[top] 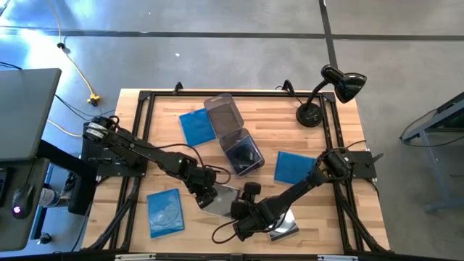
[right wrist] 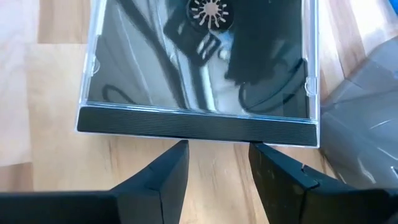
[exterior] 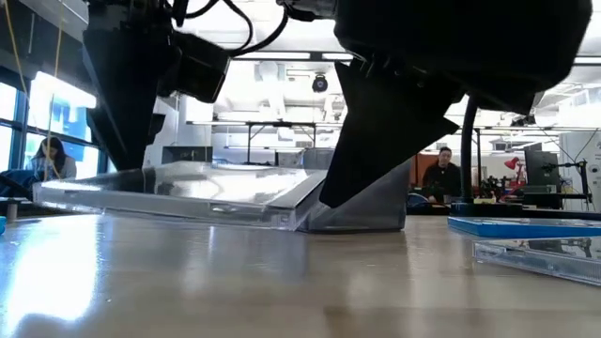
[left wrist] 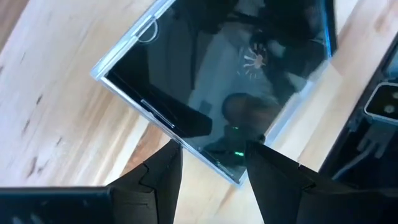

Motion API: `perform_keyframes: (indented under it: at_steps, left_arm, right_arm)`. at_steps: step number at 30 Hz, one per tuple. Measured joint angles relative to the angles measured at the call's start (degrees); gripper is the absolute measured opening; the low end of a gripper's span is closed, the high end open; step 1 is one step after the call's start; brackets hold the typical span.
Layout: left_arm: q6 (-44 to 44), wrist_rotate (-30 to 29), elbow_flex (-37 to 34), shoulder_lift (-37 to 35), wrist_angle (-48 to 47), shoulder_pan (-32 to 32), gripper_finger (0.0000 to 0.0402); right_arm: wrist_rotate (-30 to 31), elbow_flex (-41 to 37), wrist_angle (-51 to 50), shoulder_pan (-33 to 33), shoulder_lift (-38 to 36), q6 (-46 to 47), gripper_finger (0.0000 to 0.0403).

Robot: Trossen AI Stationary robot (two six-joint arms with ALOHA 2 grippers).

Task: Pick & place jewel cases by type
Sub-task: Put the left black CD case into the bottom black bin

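Both arms reach in over the near middle of the wooden desk (top: 319,217). The left tool (top: 206,194) and the right tool (top: 243,212) face each other from either side of a clear case with a black face (top: 225,197).

In the left wrist view the left tool (left wrist: 211,171) hangs just above one edge of this case (left wrist: 211,81), its fingers (left wrist: 158,177) spread and gripping nothing. In the right wrist view the right tool (right wrist: 217,165) sits just off the black ribbed spine of the case (right wrist: 199,74), its fingers (right wrist: 165,174) likewise apart and empty. From desk level the case (exterior: 188,192) lies low on the desk; whether it is flat or slightly tilted I cannot tell.

Three blue cases lie apart from one another: one (top: 196,126) at the far left of centre, one (top: 293,167) right of centre, and one (top: 164,212) near the front left. A silver-faced case (top: 285,226) rests just beside the right arm near the front edge. One smoky tub stands in the middle, its lid open toward the back, with something dark inside it. A black lamp (top: 330,90) stands at the far right corner.

People sit in the room beyond the desk.
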Motion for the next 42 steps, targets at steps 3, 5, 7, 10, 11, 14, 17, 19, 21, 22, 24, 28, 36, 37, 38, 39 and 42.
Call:
perform_keyframes:
  at_steps: [3,5,7,10,11,14,17,19,21,22,24,28,36,37,38,39,42]
  left_arm:
    - [1.87,-0.28,1.41,0.0,-2.22,0.0,0.0168]
    - [2.82,-1.62,2.53,0.0,-4.03,0.0,0.0168]
    - [3.29,-2.71,3.7,0.0,-5.81,0.0,0.0168]
    - [3.48,-4.47,5.65,-0.02,-8.51,0.0,0.0168]
    - [3.97,-5.17,6.12,-0.04,-9.18,0.0,0.0168]
    - [4.96,-7.44,7.42,-0.02,-12.29,0.06,0.0168]
    - [6.69,-9.35,8.9,0.0,-15.18,0.16,0.0168]
    - [7.82,-10.57,10.58,0.01,-17.62,0.22,0.0168]
    - [9.31,-12.41,12.31,0.0,-20.18,0.38,0.0168]
    - [10.23,-13.37,13.37,0.02,-22.04,0.73,0.0168]
    - [12.04,-15.53,15.82,0.03,-25.59,1.43,0.0168]
    - [18.21,-21.42,19.73,0.02,-28.32,4.73,0.0168]
    - [27.73,-21.54,22.76,-0.22,-12.95,15.8,0.0168]
    - [28.67,-18.2,22.71,0.07,-9.6,16.76,0.0168]
    - [28.85,-15.32,22.77,0.29,-7.2,17.27,0.0167]
    - [28.79,-12.79,22.84,0.58,-6.18,17.57,0.0167]
    - [28.23,-8.85,22.78,1.13,-5.27,17.73,0.0167]
  right_arm:
    - [1.61,0.0,-0.43,-0.01,-0.01,-0.08,0.0166]
    - [2.53,0.0,-1.16,0.0,-0.32,-0.05,0.0167]
    - [3.42,0.0,-1.86,-0.02,-0.71,-0.03,0.0167]
    - [4.25,0.0,-3.06,-0.02,-1.66,-0.02,0.0167]
    - [4.63,0.0,-3.3,-0.02,-2.06,-0.03,0.0167]
    - [6.33,0.0,-3.31,-0.02,-3.38,-0.05,0.0167]
    - [8.75,0.18,-3.65,-0.02,-4.99,-0.72,0.0166]
    - [10.0,0.2,-3.97,-0.08,-6.17,-1.71,0.0166]
    - [11.01,0.2,-4.06,-0.44,-7.27,-2.95,0.0167]
    - [11.58,0.22,-4.05,-0.63,-7.85,-3.78,0.0167]
    - [12.86,0.24,-4.19,-1.25,-8.89,-4.77,0.0167]
    - [16.0,0.26,-7.09,-2.29,-11.19,-5.43,0.0167]
    - [17.98,0.32,-12.76,-4.12,-15.72,-3.92,0.0167]
    - [19.12,0.31,-13.11,-4.4,-15.78,-3.92,0.0167]
    - [19.26,0.31,-13.7,-5.0,-15.83,-3.63,0.0167]
    - [18.21,0.31,-14.75,-5.73,-15.87,-2.39,0.0167]
    - [16.13,-1.06,-18.26,-8.0,-15.28,2.97,0.0167]
